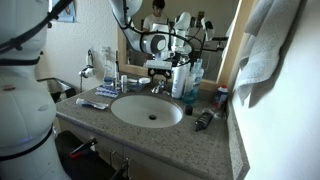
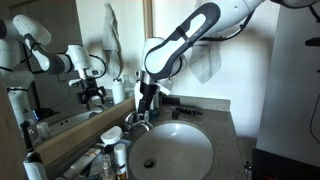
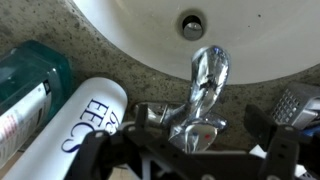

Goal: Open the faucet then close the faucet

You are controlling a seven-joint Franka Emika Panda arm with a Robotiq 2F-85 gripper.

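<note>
The faucet (image 3: 207, 80) is a small shiny chrome tap. Its short spout points over the round white basin (image 3: 260, 40) toward the drain (image 3: 193, 22). Its handle, with a red dot, lies between my fingers in the wrist view. My gripper (image 3: 185, 142) is open, one dark finger on each side of the handle and close above it. In both exterior views the gripper (image 1: 160, 72) (image 2: 147, 102) hangs straight down over the faucet (image 1: 157, 89) (image 2: 136, 122) at the back rim of the basin (image 1: 125, 112) (image 2: 195, 160).
White and blue bottles (image 1: 181, 80) stand right beside the faucet, and one white bottle (image 3: 75, 115) lies close to my finger. More bottles (image 2: 105, 155) line the mirror. A dark item (image 1: 204, 119) lies on the speckled counter, and a towel (image 1: 265, 45) hangs nearby.
</note>
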